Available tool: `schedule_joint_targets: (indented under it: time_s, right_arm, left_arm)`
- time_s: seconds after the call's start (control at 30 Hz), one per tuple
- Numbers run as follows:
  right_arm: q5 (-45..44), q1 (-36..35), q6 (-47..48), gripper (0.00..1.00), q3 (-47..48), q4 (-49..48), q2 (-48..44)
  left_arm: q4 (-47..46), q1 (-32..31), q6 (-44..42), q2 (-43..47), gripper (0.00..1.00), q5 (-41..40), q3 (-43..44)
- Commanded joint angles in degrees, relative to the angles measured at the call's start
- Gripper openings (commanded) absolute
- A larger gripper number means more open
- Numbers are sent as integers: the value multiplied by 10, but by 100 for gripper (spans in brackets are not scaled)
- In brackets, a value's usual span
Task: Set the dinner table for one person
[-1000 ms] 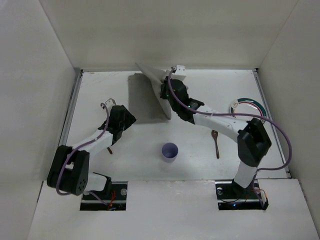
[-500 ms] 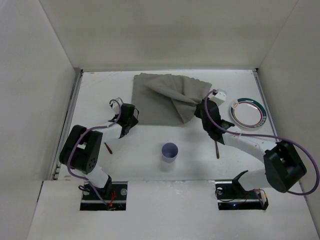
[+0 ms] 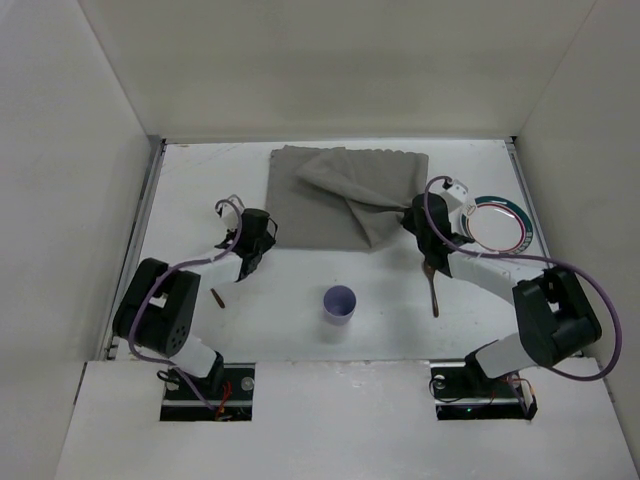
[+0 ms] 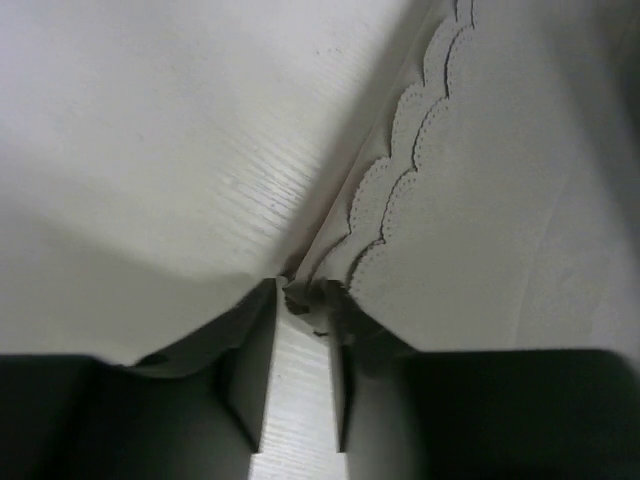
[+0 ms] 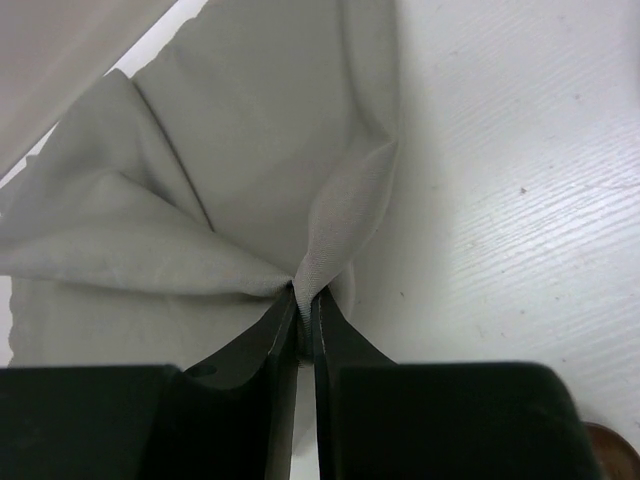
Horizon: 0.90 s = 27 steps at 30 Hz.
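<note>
The grey cloth mat point(image 3: 335, 195) lies at the back middle of the white dinner table point(image 3: 200, 180), with its right part folded over in a raised crease. My right gripper point(image 3: 414, 214) is shut on a pinched fold of the mat point(image 5: 330, 240) at its right side, low over the table. My left gripper point(image 3: 256, 246) is at the mat's near left corner. Its tips hold the bunched scalloped corner point(image 4: 300, 296), and the scalloped edge of the mat point(image 4: 480, 200) runs away from them.
A lilac cup point(image 3: 340, 303) stands in front of the mat. A white plate with a green rim point(image 3: 497, 222) sits at the right. A brown spoon point(image 3: 432, 285) lies near the right arm. A small brown utensil point(image 3: 216, 297) lies at the left.
My right gripper has pulled the mat's fold to the right and down from a raised position, so the mat now lies spread wider. The left gripper has shifted slightly to the mat's corner.
</note>
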State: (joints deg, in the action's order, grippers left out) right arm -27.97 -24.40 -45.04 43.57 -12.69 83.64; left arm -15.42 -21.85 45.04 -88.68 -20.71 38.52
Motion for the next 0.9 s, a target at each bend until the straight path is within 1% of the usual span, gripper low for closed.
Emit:
schedule_joint_targets:
  time_s: [0.0,0.13,0.2,0.27,0.3,0.33,0.43,0.5,0.6,0.7,0.87]
  right_arm:
    - [9,-23,49,13,42,-71,-1]
    - [-3,-60,101,13,67,-74,2]
    - [-10,-74,106,13,70,-69,6]
    - [-13,-88,103,13,64,-70,10]
    - [-16,-92,103,13,60,-72,11]
    - [-20,-96,103,13,56,-74,12]
    - [-24,-105,100,13,39,-76,4]
    - [-24,-116,92,13,25,-76,-2]
    - [-40,-127,66,13,-6,-68,-5]
    - [-53,-127,20,13,-41,-59,-16]
    - [-41,-127,2,14,-67,-53,-28]
  left_arm:
    - [0,8,0,72,32,-29,-27]
    - [8,-2,15,174,39,-28,-35]
    - [19,-12,37,183,43,-8,-4]
    - [17,-31,51,144,50,30,48]
    - [15,-36,51,120,51,43,72]
    - [14,-46,54,78,53,61,109]
    - [14,-61,53,-16,55,78,189]
    - [21,-58,58,-84,56,89,243]
    - [23,-56,59,-158,56,102,301]
    - [24,-60,52,-210,56,98,347]
    - [10,-61,41,-257,55,69,391]
